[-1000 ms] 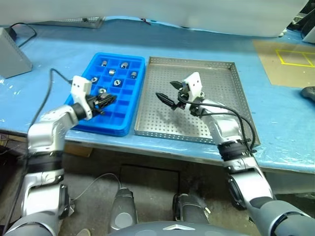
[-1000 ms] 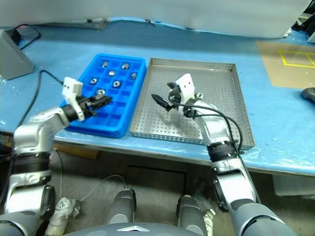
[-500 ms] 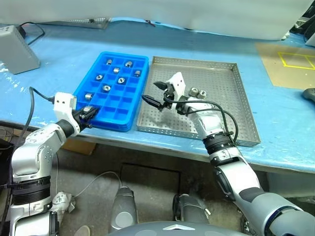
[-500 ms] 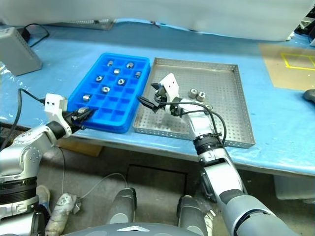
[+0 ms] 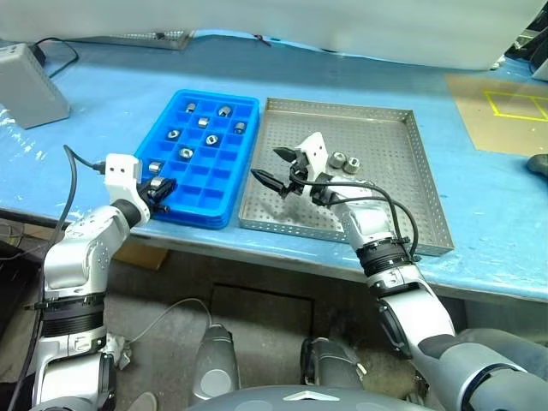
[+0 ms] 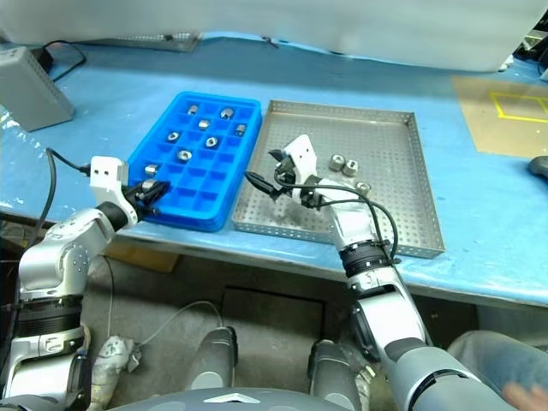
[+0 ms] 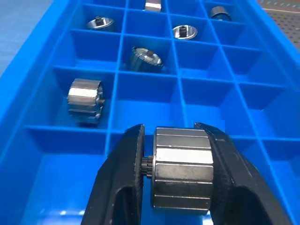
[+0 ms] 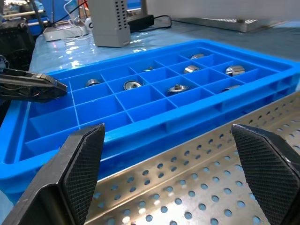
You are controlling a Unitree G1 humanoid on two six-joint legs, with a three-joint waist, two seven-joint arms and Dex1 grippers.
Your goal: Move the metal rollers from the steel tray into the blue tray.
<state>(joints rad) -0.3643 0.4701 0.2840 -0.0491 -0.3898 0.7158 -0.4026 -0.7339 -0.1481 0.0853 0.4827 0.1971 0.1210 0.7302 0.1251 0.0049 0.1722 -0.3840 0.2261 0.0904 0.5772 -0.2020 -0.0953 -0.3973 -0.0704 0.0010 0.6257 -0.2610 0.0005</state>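
My left gripper (image 7: pixel 180 173) is shut on a metal roller (image 7: pixel 182 187), held just above the near left corner of the blue tray (image 5: pixel 214 184). Several metal rollers (image 5: pixel 186 153) lie in single compartments across the tray's far half. The steel tray (image 5: pixel 385 201) sits right of the blue tray, edge to edge. Three rollers (image 5: pixel 337 159) lie together near its middle. My right gripper (image 5: pixel 272 167) hangs open and empty over the steel tray's left part, pointing toward the blue tray; its fingers (image 8: pixel 82 164) stand wide apart.
A grey box (image 5: pixel 30 73) with a cable stands at the far left of the blue-covered table. A brown mat with yellow tape (image 5: pixel 514 107) and a black object (image 5: pixel 538 163) are at the right. The table's front edge runs just below both trays.
The camera has shifted. My left gripper, still shut, has drifted left and down toward the blue tray's near left corner. The right gripper has edged left over the steel tray, still open.
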